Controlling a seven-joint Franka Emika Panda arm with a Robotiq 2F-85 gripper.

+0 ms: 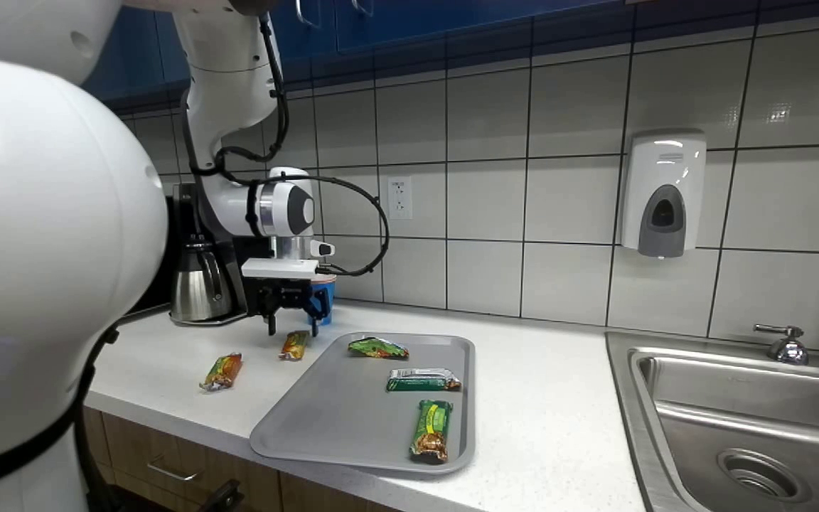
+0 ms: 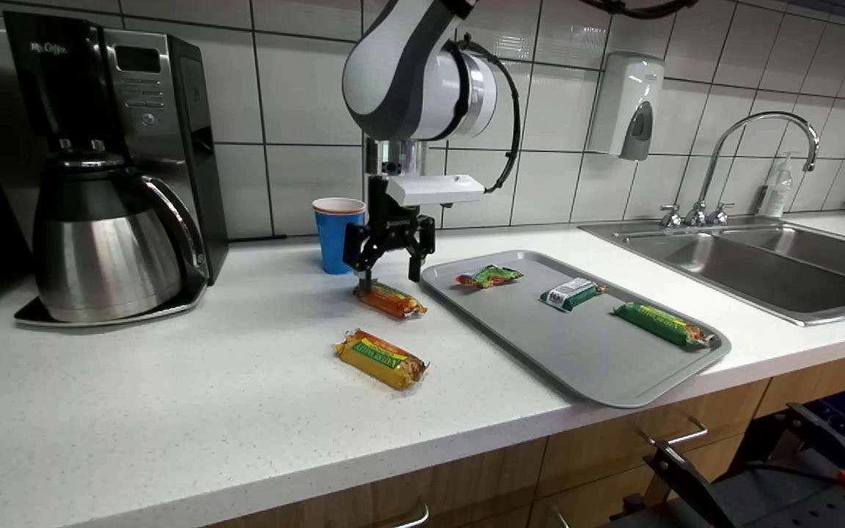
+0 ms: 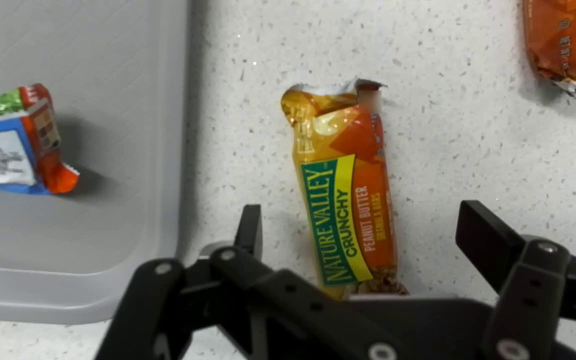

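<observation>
My gripper [image 1: 293,328] is open and empty; it also shows in an exterior view [image 2: 391,279]. It points down above an orange and yellow peanut butter granola bar [image 3: 338,200] on the white counter. In the wrist view the two fingertips stand apart on either side of the bar, not touching it. The bar's near end is partly hidden by the gripper body. The same bar shows in both exterior views [image 1: 294,346] [image 2: 393,301]. A second orange and yellow bar [image 2: 381,359] lies nearby on the counter, cut off at the wrist view's top right [image 3: 565,45].
A grey tray [image 2: 554,348] beside the bars holds a green and red packet [image 2: 488,276], a green and white packet [image 2: 571,293] and a green bar [image 2: 661,325]. A blue cup [image 2: 338,238] stands behind the gripper. A coffee maker [image 2: 188,147] and sink [image 2: 796,271] flank the area.
</observation>
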